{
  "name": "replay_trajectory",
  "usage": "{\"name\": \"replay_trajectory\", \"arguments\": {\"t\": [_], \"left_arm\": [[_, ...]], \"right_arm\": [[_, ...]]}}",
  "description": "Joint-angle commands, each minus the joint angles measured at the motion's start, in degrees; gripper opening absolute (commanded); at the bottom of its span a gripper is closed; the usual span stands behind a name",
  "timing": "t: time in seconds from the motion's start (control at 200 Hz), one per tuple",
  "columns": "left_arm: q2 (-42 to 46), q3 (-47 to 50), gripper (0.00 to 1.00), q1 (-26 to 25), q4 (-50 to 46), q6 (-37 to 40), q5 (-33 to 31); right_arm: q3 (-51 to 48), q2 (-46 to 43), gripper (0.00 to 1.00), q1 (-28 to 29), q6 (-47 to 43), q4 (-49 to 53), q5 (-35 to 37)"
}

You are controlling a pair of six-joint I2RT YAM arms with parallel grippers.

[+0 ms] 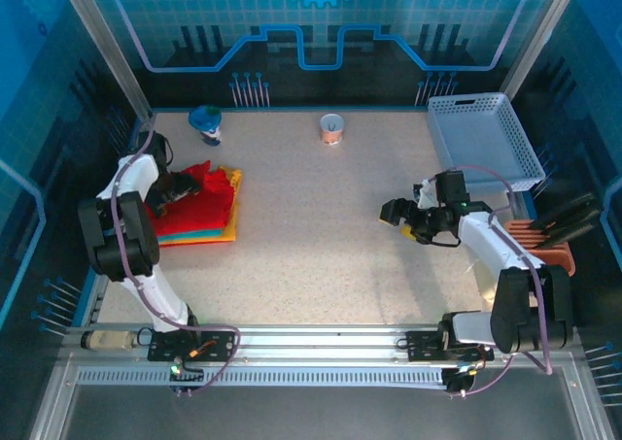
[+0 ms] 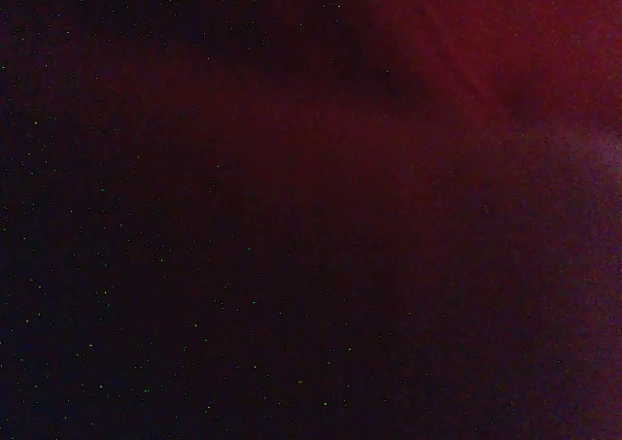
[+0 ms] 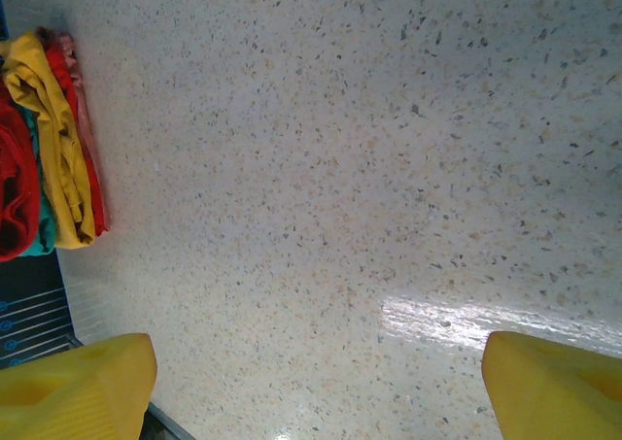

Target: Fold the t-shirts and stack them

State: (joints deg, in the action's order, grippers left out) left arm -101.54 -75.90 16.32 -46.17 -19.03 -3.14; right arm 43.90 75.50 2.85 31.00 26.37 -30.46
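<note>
T-shirts (image 1: 199, 212) lie in a folded stack on the left side of the tabletop (image 1: 311, 236), near its left edge. Red shirt (image 1: 204, 202) is on top, with a rumpled peak at its far end. Teal shirt (image 3: 41, 238) and yellow shirt (image 3: 58, 163) lie beneath it, their edges showing along the near and right sides of the stack. Left claw (image 1: 188, 191) is down on the far left part of the red shirt, touching the cloth. In the left wrist view, red cloth sits very close to the lens, dark and blurred. Left jaws stand wide apart; cannot tell whether any cloth lies between them. Right claw (image 1: 406, 222) hovers over bare tabletop on the right side, well apart from the stack, pointing left. Its yellow pads (image 3: 87, 387) are spread far apart with nothing between them. From the right wrist, the stack's layered edges show at the left: red, teal, yellow. White basket (image 1: 486, 139) sits at the far right corner. A cup (image 1: 331, 128) stands at far centre. A blue item (image 1: 206, 124) stands at far left, just beyond the stack.
</note>
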Motion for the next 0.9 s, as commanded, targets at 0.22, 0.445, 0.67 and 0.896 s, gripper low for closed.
{"name": "replay_trajectory", "arguments": {"t": [0.22,0.445,0.67,0.896], "left_arm": [[20.09,6.57,0.99,-2.17,6.73,1.58,2.38],[25.12,15.04,0.99,-2.21,18.44,3.97,4.55],[40.38,38.21,0.99,-5.04,45.91,8.83,3.09],[42.41,46.33,0.99,-7.64,56.88,9.34,-0.09]], "right_arm": [[0.57,-0.53,0.88,-1.51,-1.46,1.04,-1.71],[1.27,-0.16,0.88,-1.98,-2.57,1.82,-1.71],[1.8,-2.33,0.89,-3.67,-5.04,2.45,0.42],[0.46,-6.08,0.96,-3.8,-5.54,0.53,11.32]]}}
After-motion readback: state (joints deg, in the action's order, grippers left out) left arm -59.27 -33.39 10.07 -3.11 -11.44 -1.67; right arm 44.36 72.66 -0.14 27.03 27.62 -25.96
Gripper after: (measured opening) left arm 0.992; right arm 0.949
